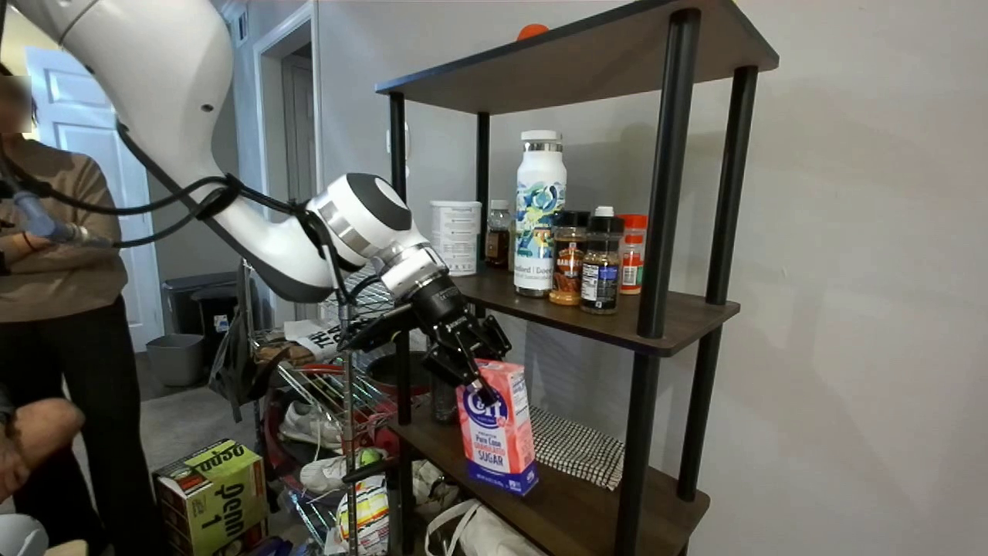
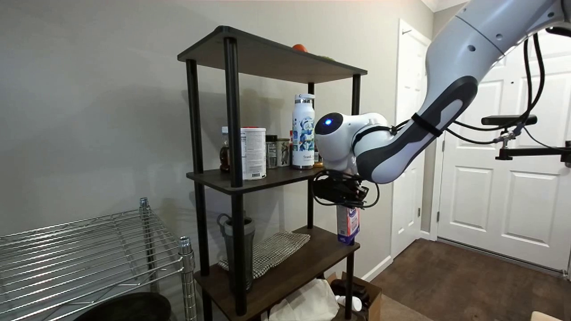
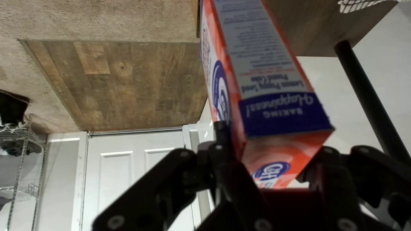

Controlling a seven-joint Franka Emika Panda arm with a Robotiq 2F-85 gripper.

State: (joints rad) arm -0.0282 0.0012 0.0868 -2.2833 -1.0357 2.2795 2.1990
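A pink, white and blue box of C&H sugar (image 1: 498, 444) is between the fingers of my gripper (image 1: 492, 371), which is shut on its upper part. In the wrist view the box (image 3: 266, 64) stretches away from the jaws (image 3: 274, 144), one finger along its printed front and the other mostly hidden behind it. The box is slightly tilted at the front edge of the lower shelf (image 1: 575, 494). It also shows below the gripper in an exterior view (image 2: 348, 225). I cannot tell whether its bottom touches the shelf.
A checked cloth (image 2: 279, 249) and a grey tumbler (image 2: 241, 243) are on the lower shelf. The middle shelf (image 1: 502, 297) above holds a white bottle (image 1: 540, 224), a white canister (image 2: 253, 154) and several spice jars. Black posts (image 1: 668, 177) stand at the corners. A wire rack (image 2: 89, 249) stands beside.
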